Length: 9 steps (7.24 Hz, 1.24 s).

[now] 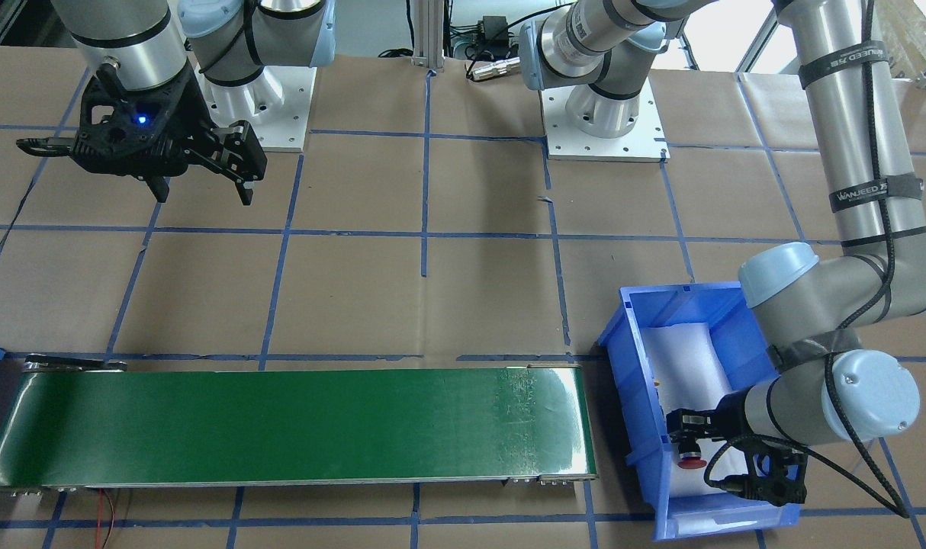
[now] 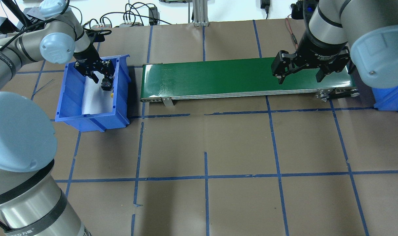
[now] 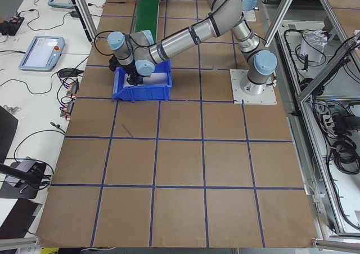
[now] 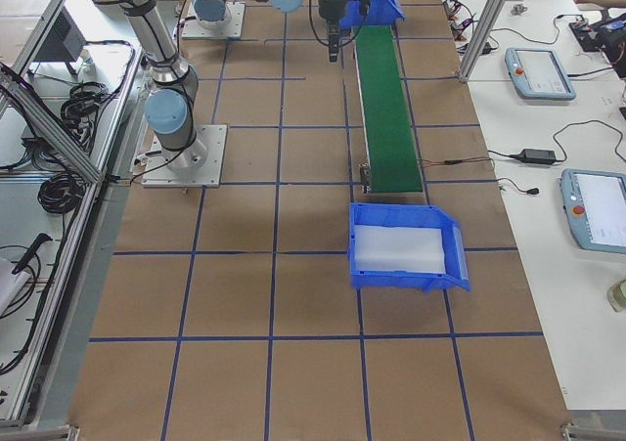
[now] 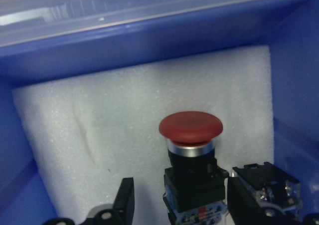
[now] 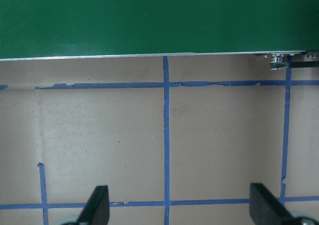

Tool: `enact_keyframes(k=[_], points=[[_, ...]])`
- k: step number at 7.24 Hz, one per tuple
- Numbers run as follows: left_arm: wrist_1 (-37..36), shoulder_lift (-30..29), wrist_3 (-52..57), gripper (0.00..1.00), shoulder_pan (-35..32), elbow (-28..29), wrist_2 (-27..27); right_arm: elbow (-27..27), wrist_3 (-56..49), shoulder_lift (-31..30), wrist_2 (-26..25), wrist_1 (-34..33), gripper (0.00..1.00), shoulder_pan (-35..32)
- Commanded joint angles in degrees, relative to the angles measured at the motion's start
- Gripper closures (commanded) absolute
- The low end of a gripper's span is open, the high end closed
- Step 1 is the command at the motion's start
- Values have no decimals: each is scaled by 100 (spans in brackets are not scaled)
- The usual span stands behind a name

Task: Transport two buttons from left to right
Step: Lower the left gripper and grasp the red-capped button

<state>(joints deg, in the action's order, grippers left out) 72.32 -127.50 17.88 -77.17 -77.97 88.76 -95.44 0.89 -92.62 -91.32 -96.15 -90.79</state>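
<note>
Now, left hand [image 5: 195, 197]: the fingers are being held apart low inside the left bin [image 2: 90, 122], straddling the red button [image 5: 191, 127]. A gap is being left on one side, so nothing is being clamped yet.
Red button: it is being kept lying on its side on the white foam liner [image 5: 99, 135] between the two fingers, toward the belt side of the bin.
Yellow button [image 2: 112, 95]: only a small yellow spot is being shown, lying in the same bin against the belt-side wall, just beside the red one.
Step in hand: the first pick is judged to be under way, and neither button is being carried yet.
Next move: the fingers are being called on to close squarely on the black body behind the cap. A straight lift above the bin rim is then being called for before any travel toward the green belt [image 2: 245, 77].
Edges: the hand is being crowded by the bin walls, and the yellow button nearby is being put at risk of a nudge.
Open room: the belt's end is being presented just beside the bin, with broad brown surface [image 2: 205, 137] around it.
Right hand [image 2: 299, 79]: its fingers are being held wide apart on nothing, above the brown surface beside the belt and near the right bin [image 2: 389, 96].
</note>
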Motion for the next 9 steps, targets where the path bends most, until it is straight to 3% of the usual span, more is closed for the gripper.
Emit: enact_keyframes(k=[1, 3, 4, 7, 9], points=[[-8, -3, -13, 53, 0, 1, 1, -1, -10, -2, 0, 0, 0, 0], [1, 5, -82, 77, 0, 1, 1, -1, -10, 7, 0, 0, 0, 0], [1, 23, -118, 83, 0, 36, 18, -1, -18, 7, 0, 0, 0, 0], [202, 399, -136, 83, -18, 80, 53, -1, -18, 7, 0, 0, 0, 0], [833, 996, -267, 83, -18, 115, 176, -9, -10, 7, 0, 0, 0, 0]])
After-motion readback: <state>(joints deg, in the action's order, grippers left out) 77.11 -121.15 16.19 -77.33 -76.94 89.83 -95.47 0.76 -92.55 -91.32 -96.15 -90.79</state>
